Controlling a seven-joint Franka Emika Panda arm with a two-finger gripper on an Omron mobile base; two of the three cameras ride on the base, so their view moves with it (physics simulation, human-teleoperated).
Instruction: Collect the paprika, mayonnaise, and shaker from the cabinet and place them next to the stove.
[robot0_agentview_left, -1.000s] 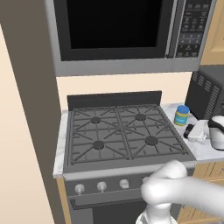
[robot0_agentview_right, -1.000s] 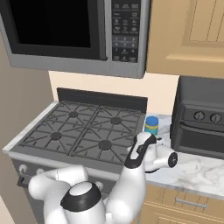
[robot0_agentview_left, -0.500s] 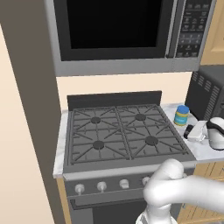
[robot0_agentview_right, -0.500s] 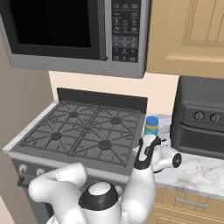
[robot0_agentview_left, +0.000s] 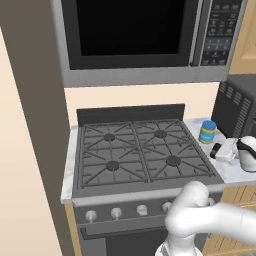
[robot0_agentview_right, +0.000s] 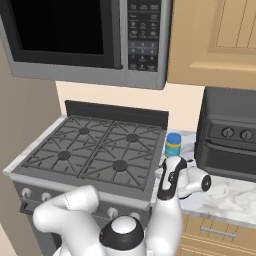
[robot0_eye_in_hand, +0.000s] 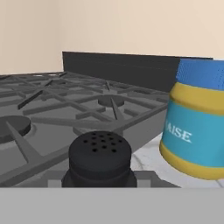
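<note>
The arm is reaching forward and right from the base, its wrist bending over the counter at the stove's 3 o'clock edge. The gripper is lying low and level, pointing back toward the stove from the right. In the hand view the black shaker is sitting at 6 o'clock, perforated top up, directly ahead of the hand; the jaws are clenched on the shaker. The mayo is standing upright on the counter at 3 o'clock in that view, just beside the stove and near the shaker, apart from it.

Versus one second ago: the hand is sitting slightly lower and nearer the base; the mayo is staying put.
</note>
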